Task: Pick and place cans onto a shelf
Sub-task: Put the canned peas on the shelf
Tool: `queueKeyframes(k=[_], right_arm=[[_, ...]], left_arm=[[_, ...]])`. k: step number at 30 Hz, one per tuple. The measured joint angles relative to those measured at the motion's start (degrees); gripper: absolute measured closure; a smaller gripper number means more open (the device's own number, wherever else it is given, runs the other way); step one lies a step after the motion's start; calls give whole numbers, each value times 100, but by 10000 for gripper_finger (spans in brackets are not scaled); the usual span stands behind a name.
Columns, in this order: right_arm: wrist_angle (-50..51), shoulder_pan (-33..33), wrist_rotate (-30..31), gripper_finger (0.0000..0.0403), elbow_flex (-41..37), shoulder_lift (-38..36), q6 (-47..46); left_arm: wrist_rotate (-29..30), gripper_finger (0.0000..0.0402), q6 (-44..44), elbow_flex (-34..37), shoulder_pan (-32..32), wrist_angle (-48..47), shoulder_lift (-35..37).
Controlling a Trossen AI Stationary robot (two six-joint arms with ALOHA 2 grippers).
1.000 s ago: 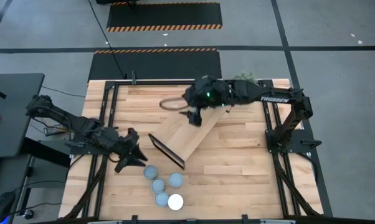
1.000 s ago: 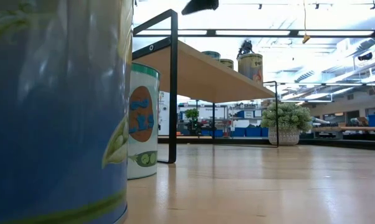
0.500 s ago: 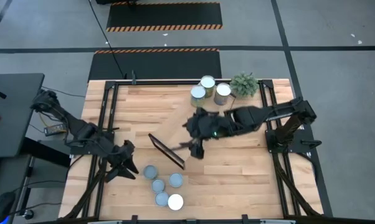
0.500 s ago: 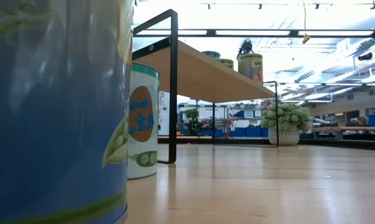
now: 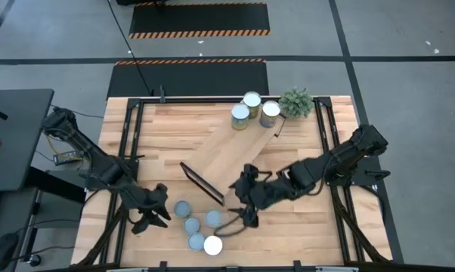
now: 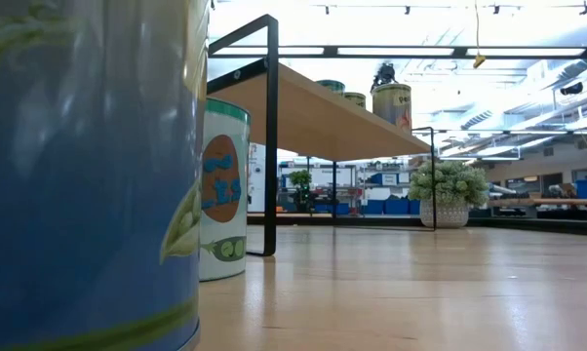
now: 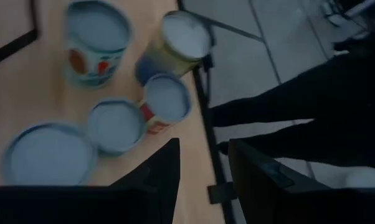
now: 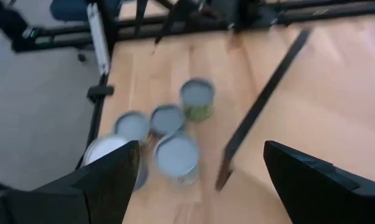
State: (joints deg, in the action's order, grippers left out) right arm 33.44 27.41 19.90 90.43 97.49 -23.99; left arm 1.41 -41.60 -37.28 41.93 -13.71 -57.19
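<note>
Three cans [image 5: 251, 110] are found standing together on the far end of the shelf [image 5: 231, 160], just beside a potted plant [image 5: 296, 102]; this part of the task is judged done. Five cans [image 5: 196, 226] are left in a cluster on the desk [image 5: 288, 227], near its near edge and just past the shelf's near end frame. Roughly three in eight are thus placed, as far as can be seen.

The right gripper [image 5: 241, 214] is positioned just right of the cluster, its jaws spread wide with nothing between them; the cans are seen ahead of it in the right wrist view. The left gripper [image 5: 150, 215] is held just left of the cluster, jaws set narrowly apart and empty. No can is gripped by either.
</note>
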Motion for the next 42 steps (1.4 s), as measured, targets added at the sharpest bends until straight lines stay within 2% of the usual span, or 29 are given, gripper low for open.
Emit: queueKeyframes(k=[5, 7, 13, 21, 27, 31, 38, 42], right_arm=[[-581, 311, -22, 53, -595, 0, -60], [-764, 395, -30, 53, -789, 0, -148], [-1032, 594, -16, 53, -1207, 0, -246], [-1100, 857, 86, 53, -1509, 0, -203], [-1084, 1057, 157, 53, -1703, 0, -201], [-1101, 1158, 161, 53, -1729, 0, -331], [-1004, 1220, 238, 53, -1733, 0, -345], [-839, 1231, 219, 53, -1733, 0, -601]], left_arm=[[9, 260, 59, -20, 210, 1046, -696], [15, 260, 29, -177, 293, 1156, -1042], [337, 260, -5, -1003, 498, 1177, -2076], [1025, 260, -572, -2096, 491, 1164, -3378], [1054, 260, -938, -2827, 494, 681, -4287], [1054, 260, -1372, -3111, 492, 271, -4641], [1217, 260, -1613, -3156, 334, 603, -4958], [1598, 260, -1633, -3154, 209, 619, -4974]])
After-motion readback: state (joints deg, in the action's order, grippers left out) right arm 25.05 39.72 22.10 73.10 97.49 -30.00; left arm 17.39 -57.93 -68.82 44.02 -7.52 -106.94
